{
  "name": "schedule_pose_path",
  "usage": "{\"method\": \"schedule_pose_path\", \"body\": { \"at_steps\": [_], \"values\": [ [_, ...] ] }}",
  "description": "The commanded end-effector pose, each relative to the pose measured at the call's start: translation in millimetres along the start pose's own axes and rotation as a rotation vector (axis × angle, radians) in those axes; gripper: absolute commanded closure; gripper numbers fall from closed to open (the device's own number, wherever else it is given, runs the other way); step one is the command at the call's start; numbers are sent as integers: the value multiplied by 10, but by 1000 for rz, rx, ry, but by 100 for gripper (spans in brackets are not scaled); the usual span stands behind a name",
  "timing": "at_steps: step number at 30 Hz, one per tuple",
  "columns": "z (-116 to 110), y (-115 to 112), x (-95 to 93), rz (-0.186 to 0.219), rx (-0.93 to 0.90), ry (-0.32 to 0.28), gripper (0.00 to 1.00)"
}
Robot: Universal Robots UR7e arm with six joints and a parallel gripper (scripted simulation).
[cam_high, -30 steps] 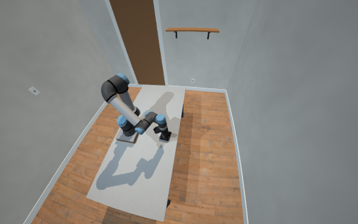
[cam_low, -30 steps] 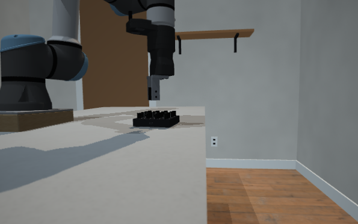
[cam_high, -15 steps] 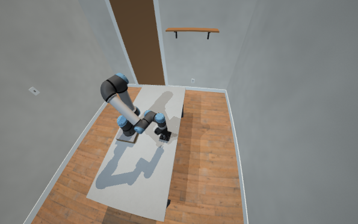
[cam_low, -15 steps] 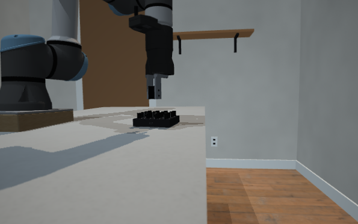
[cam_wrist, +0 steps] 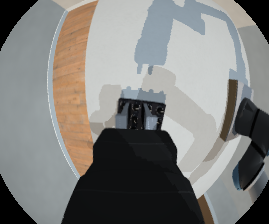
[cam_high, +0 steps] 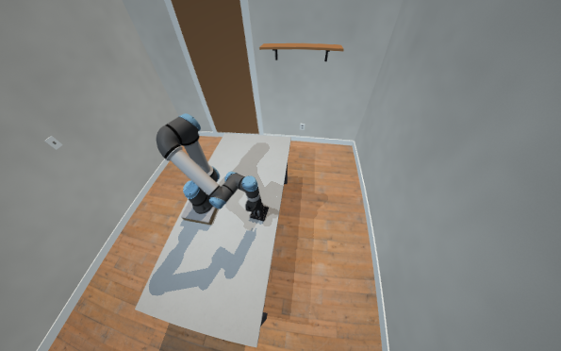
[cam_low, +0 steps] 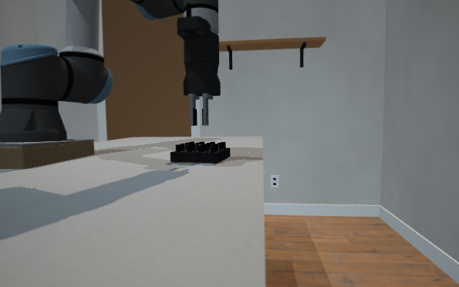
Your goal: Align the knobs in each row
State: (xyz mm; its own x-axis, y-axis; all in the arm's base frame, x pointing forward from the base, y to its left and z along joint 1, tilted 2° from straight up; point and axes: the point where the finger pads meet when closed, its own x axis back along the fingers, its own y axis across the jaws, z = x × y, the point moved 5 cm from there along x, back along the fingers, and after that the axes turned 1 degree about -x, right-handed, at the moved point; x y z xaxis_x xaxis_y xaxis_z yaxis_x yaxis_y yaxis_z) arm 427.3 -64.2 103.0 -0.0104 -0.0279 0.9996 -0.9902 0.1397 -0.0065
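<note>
The knob box (cam_low: 200, 153) stands on the table (cam_low: 129, 216) at mid-frame in the exterior view, near the table's right edge; the gripper (cam_low: 200, 116) hangs directly above it, apart from the knobs; the arm's base (cam_low: 28, 119) sits at the left on a plinth (cam_low: 32, 154) — nearer the camera; a shelf (cam_low: 271, 43) is mounted on the wall behind, upper right.

top cam sits high up in the room, looking steeply down at the whole table (cam_high: 214, 283) and floor, far off. exterior cam is low, about tabletop level, looking along the table toward the back wall, fairly near. wrist cam rides on the arm, fisheye, pointing straight down past the gripper (cam_wrist: 139, 115). all three catch the knob box (cam_low: 200, 153).
</note>
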Motion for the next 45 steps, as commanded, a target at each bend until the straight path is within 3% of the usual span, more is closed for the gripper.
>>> {"method": "schedule_pose_path", "body": {
  "at_steps": [1,35,45],
  "values": [
    [-12,-16,14,3,156,-5,54],
    [-251,-47,71,5,1131,-3,54],
    [-307,-33,80,5,1301,-3,54]
  ]
}}
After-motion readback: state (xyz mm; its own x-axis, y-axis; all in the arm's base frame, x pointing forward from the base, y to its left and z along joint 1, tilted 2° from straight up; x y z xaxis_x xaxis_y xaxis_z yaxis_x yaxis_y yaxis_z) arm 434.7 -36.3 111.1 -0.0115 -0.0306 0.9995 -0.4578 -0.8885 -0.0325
